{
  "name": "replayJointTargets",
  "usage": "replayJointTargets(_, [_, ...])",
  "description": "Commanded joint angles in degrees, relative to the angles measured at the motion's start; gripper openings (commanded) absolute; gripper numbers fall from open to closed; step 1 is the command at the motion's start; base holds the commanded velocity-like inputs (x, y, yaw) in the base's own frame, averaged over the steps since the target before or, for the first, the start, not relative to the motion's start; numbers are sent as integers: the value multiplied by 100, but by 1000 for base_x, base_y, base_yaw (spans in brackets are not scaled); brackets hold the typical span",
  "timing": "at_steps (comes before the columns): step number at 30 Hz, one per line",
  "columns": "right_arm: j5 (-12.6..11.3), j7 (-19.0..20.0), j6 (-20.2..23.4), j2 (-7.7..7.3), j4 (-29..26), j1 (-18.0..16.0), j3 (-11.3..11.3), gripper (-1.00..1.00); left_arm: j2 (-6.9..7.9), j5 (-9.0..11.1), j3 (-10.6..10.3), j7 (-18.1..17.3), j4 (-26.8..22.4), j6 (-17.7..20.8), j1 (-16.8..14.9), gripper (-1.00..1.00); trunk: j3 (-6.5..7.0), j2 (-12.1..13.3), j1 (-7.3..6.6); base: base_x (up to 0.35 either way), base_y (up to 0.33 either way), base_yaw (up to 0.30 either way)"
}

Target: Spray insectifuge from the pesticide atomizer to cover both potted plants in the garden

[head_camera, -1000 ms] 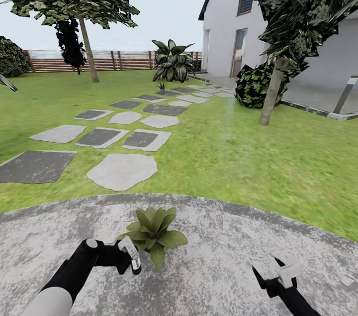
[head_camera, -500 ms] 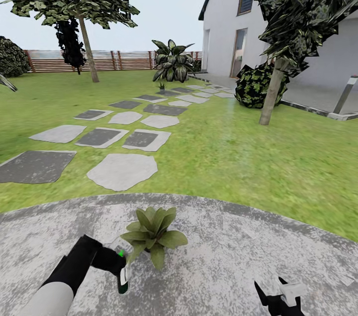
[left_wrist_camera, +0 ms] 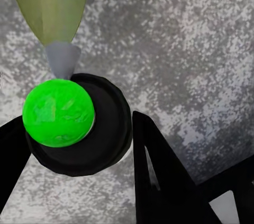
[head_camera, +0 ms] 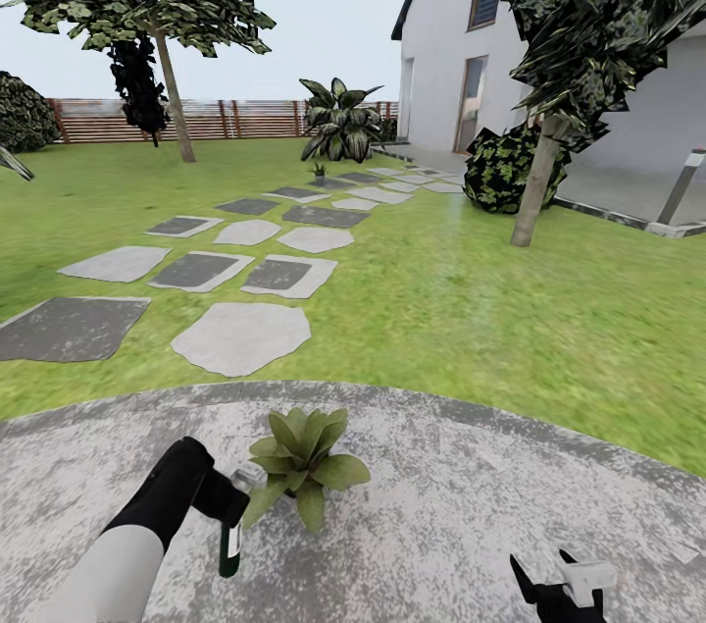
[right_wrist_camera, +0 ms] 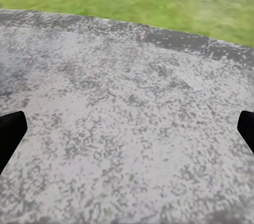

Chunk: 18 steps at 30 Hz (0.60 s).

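Head view: left gripper (head_camera: 231, 508) hangs over the round grey patio (head_camera: 441, 486), jaws closed on the pesticide atomizer (head_camera: 230, 545), which points down just beside the near potted plant (head_camera: 302, 458).
Left wrist view: atomizer (left_wrist_camera: 74, 126) sits between the black fingers (left_wrist_camera: 159, 181); a green blob caps it, a grey nozzle cone points toward a plant leaf (left_wrist_camera: 50, 1) just past the jaws.
Right gripper: low over bare patio (right_wrist_camera: 127, 128), well apart from the plant; its fingertips (right_wrist_camera: 10, 131) stand wide apart at the frame edges, so open and holding nothing.
Second potted plant: a tiny rosette (head_camera: 319, 172) far off along the stepping stones (head_camera: 240, 337), well beyond both jaws.
Progress: pick-up is done; spraying of the near plant looks under way or about to start; whether it is covered, I cannot tell. The far plant is left.
Change: a second ago the left gripper showed its white fingers beside the leaves; the wrist has since turned the bottle downward, and the right gripper has dropped lower.
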Motion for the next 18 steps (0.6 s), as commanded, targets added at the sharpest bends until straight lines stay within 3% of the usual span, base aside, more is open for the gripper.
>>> replayJointTargets(1, [32, 44, -22, 9, -2, -8, -49, 100, 5, -49, -20, -50, -6, 24, -6, -100, -5, -3, -1, 30, 16, 0])
replayJointTargets(6, [32, 42, -25, 27, 0, -8, -50, 100, 10, -99, -116, -50, 3, 26, 8, -100, -5, -3, -1, 176, 169, 0])
replayJointTargets(12, [32, 42, -29, 37, 1, -8, -49, 100, 9, -493, -115, -64, 21, 25, 35, -100, -5, -3, -1, 45, 61, -109])
replayJointTargets(16, [32, 42, -31, 37, 5, -8, -49, 100, 3, -527, -128, -87, 75, 25, 22, -100, -5, -3, -1, 2, 2, -195])
replayJointTargets(18, [32, 42, -29, 37, 9, -8, -49, 100, -12, -514, -242, -101, 80, 31, -6, -100, -5, -3, -1, 0, 0, -26])
